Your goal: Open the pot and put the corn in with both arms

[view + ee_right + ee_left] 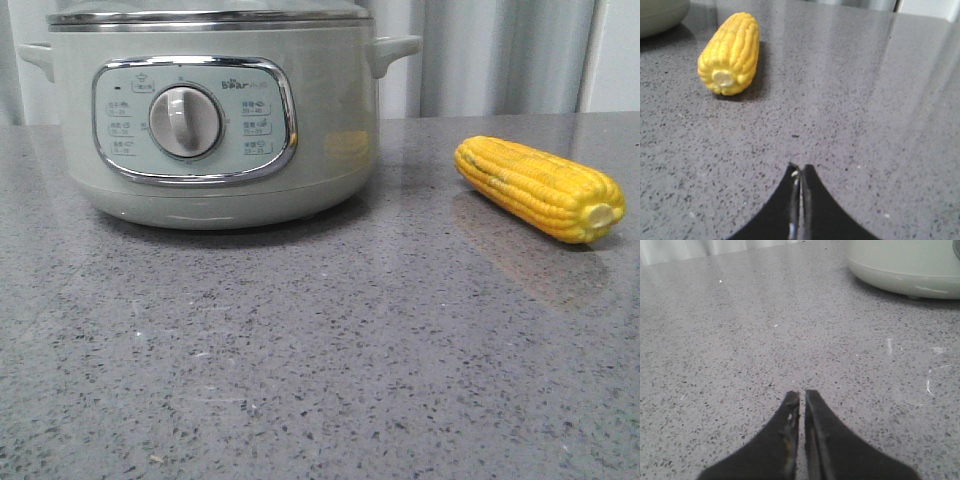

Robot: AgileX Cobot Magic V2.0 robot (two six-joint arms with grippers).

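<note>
The pale sage-green pot stands at the back left of the grey speckled table with its lid on; its base also shows in the left wrist view. The yellow corn lies on the table to the right of the pot, its pale stub end toward the front; it also shows in the right wrist view. My left gripper is shut and empty, low over bare table short of the pot. My right gripper is shut and empty, over bare table a short way from the corn. Neither gripper shows in the front view.
The speckled grey tabletop runs wide in front of the pot and the corn. Pale curtains hang behind the table's far edge. The pot's edge shows close beside the corn in the right wrist view.
</note>
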